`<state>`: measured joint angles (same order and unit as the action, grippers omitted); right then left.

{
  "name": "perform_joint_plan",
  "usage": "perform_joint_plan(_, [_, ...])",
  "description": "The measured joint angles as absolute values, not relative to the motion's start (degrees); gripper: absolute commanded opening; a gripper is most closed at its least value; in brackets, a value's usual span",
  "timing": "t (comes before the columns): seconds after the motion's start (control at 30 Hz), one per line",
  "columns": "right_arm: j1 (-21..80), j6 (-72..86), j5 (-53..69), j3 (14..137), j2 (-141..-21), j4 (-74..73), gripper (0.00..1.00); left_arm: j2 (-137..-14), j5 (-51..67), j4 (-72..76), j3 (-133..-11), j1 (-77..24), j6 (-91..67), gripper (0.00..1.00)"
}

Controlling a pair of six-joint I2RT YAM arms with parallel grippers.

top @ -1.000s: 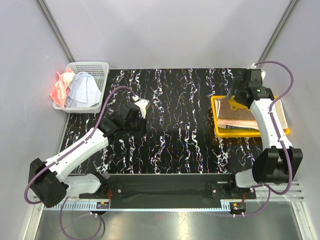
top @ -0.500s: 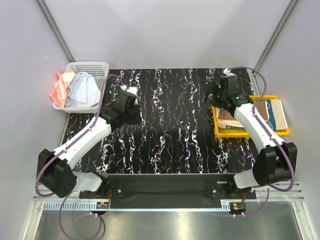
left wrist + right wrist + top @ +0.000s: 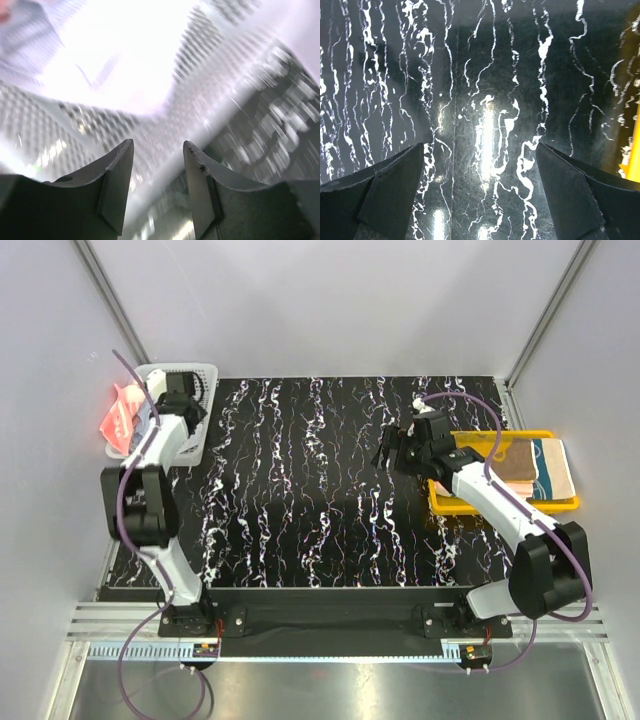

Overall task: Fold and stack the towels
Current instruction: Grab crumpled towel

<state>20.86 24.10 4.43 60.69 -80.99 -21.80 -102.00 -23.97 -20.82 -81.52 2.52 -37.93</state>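
Note:
Folded towels (image 3: 522,466) lie stacked in the yellow tray (image 3: 478,507) at the right, a teal-and-cream one (image 3: 553,462) showing at the stack's right end. A coral pink towel (image 3: 118,418) hangs over the left side of the white mesh basket (image 3: 196,370). My left gripper (image 3: 176,387) (image 3: 158,145) hovers over the basket, open, with nothing between its fingers. Beneath it I see the blurred mesh wall (image 3: 75,125) and a pale blue-white towel (image 3: 45,35). My right gripper (image 3: 393,453) (image 3: 479,146) is open and empty over the black marbled table (image 3: 485,75), just left of the tray.
The basket sits in the far left corner against the grey wall. The tray's yellow edge (image 3: 634,160) shows at the right of the right wrist view. Both arm bases stand on the rail (image 3: 320,615) at the near edge.
My left arm swung from the left-middle of the table up to the basket, and its jaws opened wider. My right arm moved left from above the tray to over the table.

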Motion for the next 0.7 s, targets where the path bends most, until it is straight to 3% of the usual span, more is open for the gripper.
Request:
perform_joint_plan(0.23, [21.0,24.9,7.2,58.5,-80.6,-19.0,1.00,-123.0,-24.8,-22.3,-94.3,11.7,-42.3,0.58])
perform_joint_plan(0.47, [21.2,25.3,8.8,58.3,-80.6,-17.3,1.00,-131.5,-24.5,-26.9,-105.0,15.0,-44.2,0.57])
perform_joint_plan(0.6, [21.2,25.3,9.2,58.3,-80.8,-17.0,1.00,-133.1,-23.5,-26.9,-107.4,15.5,-45.5,0.42])
perform_joint_plan(0.7, [21.3,25.3,9.3,58.3,-81.0,-16.9,1.00,-133.7,-22.5,-27.1,-107.3,15.9,-46.4,0.20])
